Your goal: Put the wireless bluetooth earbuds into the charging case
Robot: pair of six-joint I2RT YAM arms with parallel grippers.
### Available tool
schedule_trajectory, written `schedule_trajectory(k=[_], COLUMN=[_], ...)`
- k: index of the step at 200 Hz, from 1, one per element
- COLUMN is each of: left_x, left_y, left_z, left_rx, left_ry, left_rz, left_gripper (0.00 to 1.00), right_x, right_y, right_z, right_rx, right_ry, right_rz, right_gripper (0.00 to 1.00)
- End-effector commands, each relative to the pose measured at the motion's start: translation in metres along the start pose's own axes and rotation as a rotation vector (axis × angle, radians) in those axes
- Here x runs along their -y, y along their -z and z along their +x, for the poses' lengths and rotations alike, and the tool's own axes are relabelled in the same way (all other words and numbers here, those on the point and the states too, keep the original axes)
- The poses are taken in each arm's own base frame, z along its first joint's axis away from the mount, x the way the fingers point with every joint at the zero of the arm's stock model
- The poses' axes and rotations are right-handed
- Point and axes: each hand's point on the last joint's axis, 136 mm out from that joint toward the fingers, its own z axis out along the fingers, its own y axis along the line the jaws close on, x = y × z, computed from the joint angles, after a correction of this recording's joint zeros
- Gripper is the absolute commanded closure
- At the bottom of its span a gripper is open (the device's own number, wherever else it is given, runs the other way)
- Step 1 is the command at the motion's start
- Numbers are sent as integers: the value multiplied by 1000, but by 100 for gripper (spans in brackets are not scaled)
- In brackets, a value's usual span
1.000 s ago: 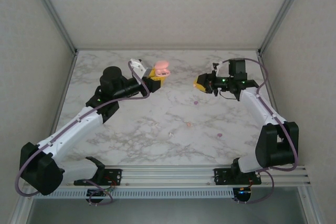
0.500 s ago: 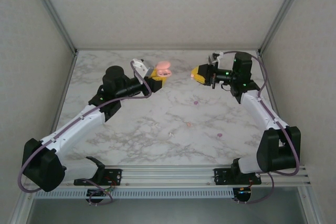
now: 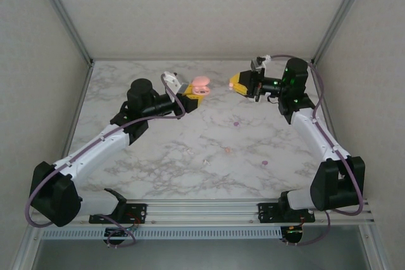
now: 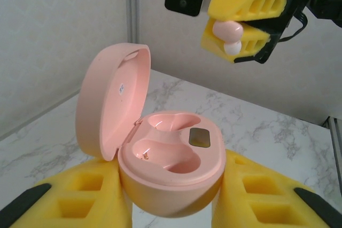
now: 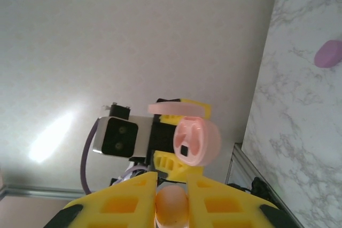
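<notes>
Left wrist: my left gripper (image 4: 171,198) clamps the open pink case (image 4: 170,158), lid (image 4: 109,97) tipped back, wells look empty. My right gripper (image 4: 235,25) pinches a peach earbud (image 4: 227,29) above the case, well apart. Plan: align over one well, descend slowly, release once seated.

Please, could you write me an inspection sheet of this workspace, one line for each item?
Surface: marble table, flat.
Job's things: pink charging case, lid open, both wells empty; gripped earbud, peach, in the air; lying on the table: purple earbud, peach earbud, whitish earbud, second purple earbud.
Clutter: nothing seen.
Grippers: left gripper shut on the charging case; right gripper shut on the gripped earbud, facing the case, apart from it.
Cables: purple cables looped along both arms.
Surroundings: pale walls, metal frame.
</notes>
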Motion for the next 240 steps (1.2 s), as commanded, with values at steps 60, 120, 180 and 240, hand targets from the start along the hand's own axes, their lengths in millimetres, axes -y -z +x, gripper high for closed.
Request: schedule_trajectory(k=[60,120,180,240], left_x=[16,26,32,26], left_y=[-1,-5,-12,-8], left_z=[-28,-35,-36,-34], left_rx=[74,85,81,68], left_ry=[-78,-88,-84,-113], left_rz=[89,137,160,100], left_gripper=[80,80,80,81], right_x=[-39,-33,-30,-46], right_y=[-20,-30,-33,-34], right_z=[15,23,24,23], right_rx=[-59,-57,-64,-103], right_ry=[121,217,227,162], right_rz=[-14,56,55,-47], right_gripper=[81,81,81,82])
